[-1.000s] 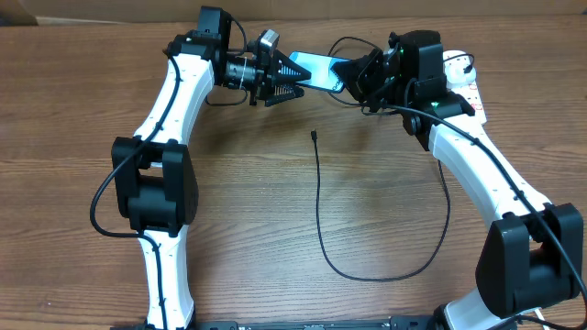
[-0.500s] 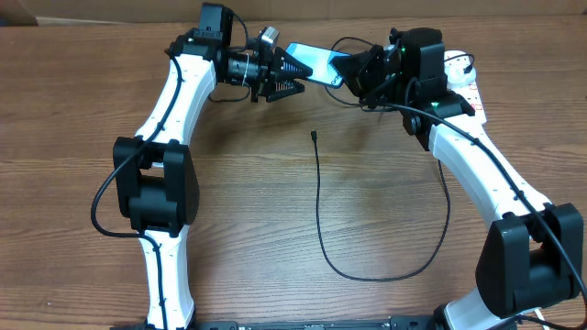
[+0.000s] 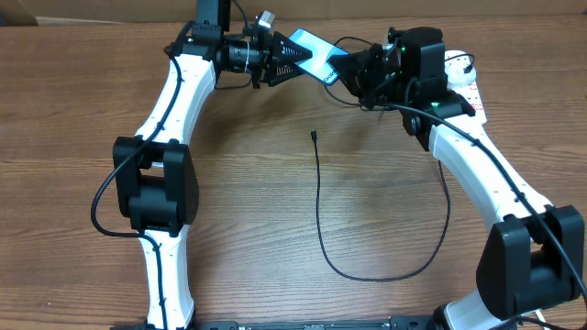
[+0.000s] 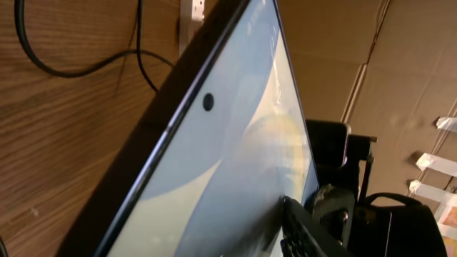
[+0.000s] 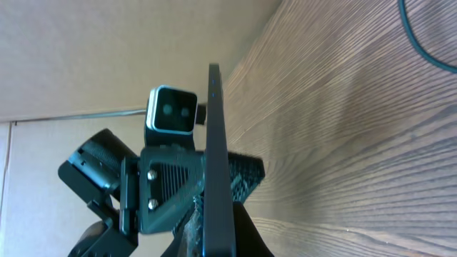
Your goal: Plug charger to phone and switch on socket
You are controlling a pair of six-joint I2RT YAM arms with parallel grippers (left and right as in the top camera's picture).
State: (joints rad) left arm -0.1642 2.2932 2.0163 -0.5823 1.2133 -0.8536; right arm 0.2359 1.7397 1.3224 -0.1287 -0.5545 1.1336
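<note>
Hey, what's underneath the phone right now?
The phone is held off the wooden table; wood grain and black cable show past its edge. The patch directly beneath is covered by the phone itself.

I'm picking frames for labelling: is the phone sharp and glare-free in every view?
Overhead: phone small but sharp, no obvious glare. Left wrist: it fills the frame, soft, with a pale yellowish sheen. Right wrist: seen edge-on, thin edge crisp, no glare.

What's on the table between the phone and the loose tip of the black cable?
Nothing. In the overhead view, only bare wooden table lies between the phone and the cable tip.
</note>
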